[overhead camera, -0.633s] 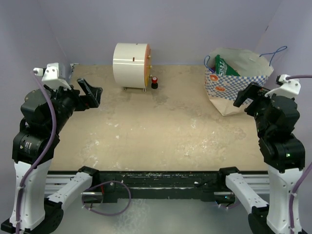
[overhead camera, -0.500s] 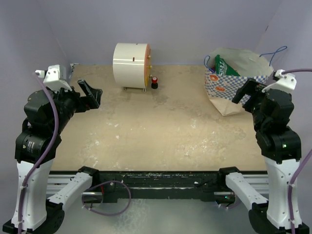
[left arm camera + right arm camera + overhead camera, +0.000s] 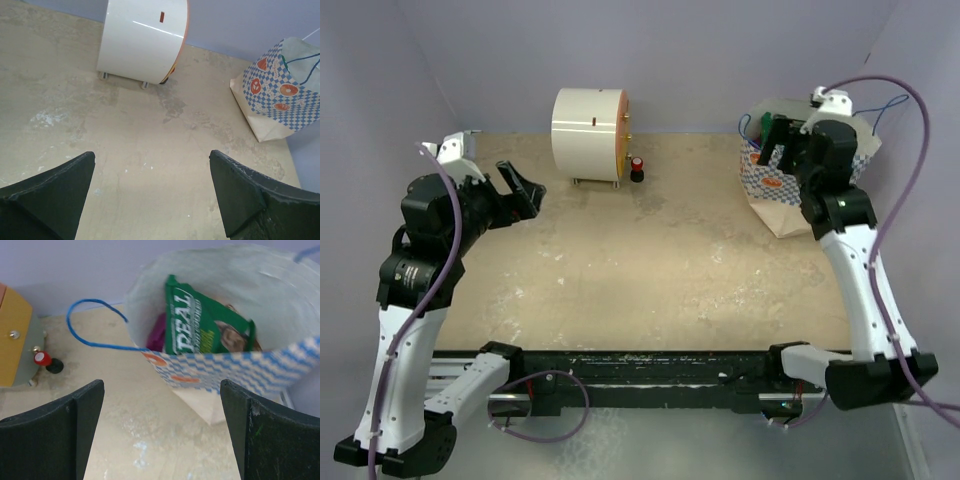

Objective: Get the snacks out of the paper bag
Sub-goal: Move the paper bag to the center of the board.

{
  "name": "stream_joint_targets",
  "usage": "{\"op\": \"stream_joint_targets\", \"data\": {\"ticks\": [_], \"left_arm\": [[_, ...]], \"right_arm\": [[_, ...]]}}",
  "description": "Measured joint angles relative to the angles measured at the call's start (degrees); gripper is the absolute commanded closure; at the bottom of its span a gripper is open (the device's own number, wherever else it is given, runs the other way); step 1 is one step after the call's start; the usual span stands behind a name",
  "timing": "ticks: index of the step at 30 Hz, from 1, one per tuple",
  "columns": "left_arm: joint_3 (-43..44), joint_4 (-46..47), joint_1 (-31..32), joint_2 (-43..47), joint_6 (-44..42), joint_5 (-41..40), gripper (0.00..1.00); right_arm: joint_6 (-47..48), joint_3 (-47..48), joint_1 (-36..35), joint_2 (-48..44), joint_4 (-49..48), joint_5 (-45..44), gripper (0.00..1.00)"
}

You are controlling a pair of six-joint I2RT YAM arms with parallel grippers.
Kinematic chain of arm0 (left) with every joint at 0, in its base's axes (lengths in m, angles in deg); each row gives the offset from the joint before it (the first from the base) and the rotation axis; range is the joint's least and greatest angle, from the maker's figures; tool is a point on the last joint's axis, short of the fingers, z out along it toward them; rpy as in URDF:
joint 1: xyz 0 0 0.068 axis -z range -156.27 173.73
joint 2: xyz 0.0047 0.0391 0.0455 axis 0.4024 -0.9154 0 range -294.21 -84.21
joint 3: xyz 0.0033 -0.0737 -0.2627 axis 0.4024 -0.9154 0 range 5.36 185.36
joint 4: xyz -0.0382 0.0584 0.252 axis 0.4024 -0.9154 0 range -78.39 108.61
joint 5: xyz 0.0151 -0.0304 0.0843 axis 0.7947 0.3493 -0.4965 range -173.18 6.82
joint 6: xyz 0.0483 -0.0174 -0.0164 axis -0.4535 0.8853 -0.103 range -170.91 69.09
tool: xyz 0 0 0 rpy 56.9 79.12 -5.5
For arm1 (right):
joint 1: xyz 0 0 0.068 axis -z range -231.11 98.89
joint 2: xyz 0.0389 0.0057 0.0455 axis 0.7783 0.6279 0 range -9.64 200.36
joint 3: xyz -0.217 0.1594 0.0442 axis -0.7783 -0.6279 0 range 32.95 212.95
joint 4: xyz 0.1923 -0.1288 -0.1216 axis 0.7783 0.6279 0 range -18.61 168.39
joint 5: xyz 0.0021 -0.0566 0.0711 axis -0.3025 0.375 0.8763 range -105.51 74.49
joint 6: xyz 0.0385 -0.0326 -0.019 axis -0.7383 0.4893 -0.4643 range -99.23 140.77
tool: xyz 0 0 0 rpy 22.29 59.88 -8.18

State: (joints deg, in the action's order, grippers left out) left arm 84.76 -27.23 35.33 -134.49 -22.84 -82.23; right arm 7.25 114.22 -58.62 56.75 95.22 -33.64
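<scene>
Blue-and-white checkered paper bag [image 3: 782, 190] at far right of beige tabletop [image 3: 650, 270], green glossy snack packet [image 3: 202, 327] upright inside, purple one [image 3: 157, 339] behind. Right gripper [image 3: 778, 148] now swung up over bag mouth, fingers wide, empty. Left gripper [image 3: 520, 185] wide, idle, slightly raised. Reach started, nothing out yet

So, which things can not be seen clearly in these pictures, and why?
- How many snacks the paper bag holds: in the right wrist view its wall hides all but the green packet and a purple edge.
- The green packet's print: blurred, partly covered by the bag rim.
- The bag mouth in the top view: the right end effector covers it.
- The white drum: its top is cut off by the left wrist view's edge.
</scene>
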Motion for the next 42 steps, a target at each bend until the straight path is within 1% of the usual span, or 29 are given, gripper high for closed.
{"op": "stream_joint_targets", "data": {"ticks": [5,7,10,12,15,16,21,25,26,27,28,36,42], "left_arm": [[-1.1,3.1,-0.2,-3.0,0.9,1.4,0.01],[-1.1,4.3,-0.3,-4.9,0.6,1.2,0.01],[-1.1,5.7,-0.3,-7.2,-0.3,0.7,0.01],[-1.1,6.4,-0.3,-8.2,-0.7,0.3,0.01],[-1.1,7.7,-0.3,-9.3,-1.3,-0.2,0.01],[-1.1,8.0,-0.4,-9.6,-1.5,-0.4,0.01],[1.4,8.4,-0.4,-12.3,-3.7,-1.6,0.01],[2.5,8.4,-0.4,-12.9,-4.9,-1.9,0.01],[2.5,8.5,-0.4,-12.8,-5.1,-1.9,0.01],[2.6,8.5,-0.4,-12.7,-5.2,-1.9,0.01],[2.6,8.4,-0.4,-12.6,-5.2,-1.9,0.01],[2.4,7.6,-0.4,-9.9,-5.1,-1.9,0.01],[2.3,6.8,-0.5,-6.0,-3.7,-1.6,0.01]], "right_arm": [[10.2,-0.3,-0.1,9.8,-11.6,12.5,0.02],[13.9,-0.6,0.0,12.9,-15.1,16.1,0.03],[18.8,-0.6,0.6,17.6,-19.8,22.0,0.08],[21.3,-0.6,1.5,20.3,-21.7,25.2,0.13],[24.2,0.3,2.8,24.1,-22.6,28.2,0.35],[24.9,0.8,3.1,25.4,-22.9,28.9,0.44],[25.6,1.2,3.5,26.9,-23.7,29.9,0.74],[25.2,1.2,3.5,25.6,-24.9,29.9,0.87],[25.0,1.2,3.5,25.2,-24.9,30.0,0.91],[24.6,1.3,3.5,24.9,-24.9,30.2,0.97],[24.3,1.3,3.5,24.6,-24.9,30.5,1.00],[21.7,2.4,2.8,23.8,-23.0,31.8,1.00],[20.2,2.2,-1.4,21.8,-19.8,30.4,1.00]]}}
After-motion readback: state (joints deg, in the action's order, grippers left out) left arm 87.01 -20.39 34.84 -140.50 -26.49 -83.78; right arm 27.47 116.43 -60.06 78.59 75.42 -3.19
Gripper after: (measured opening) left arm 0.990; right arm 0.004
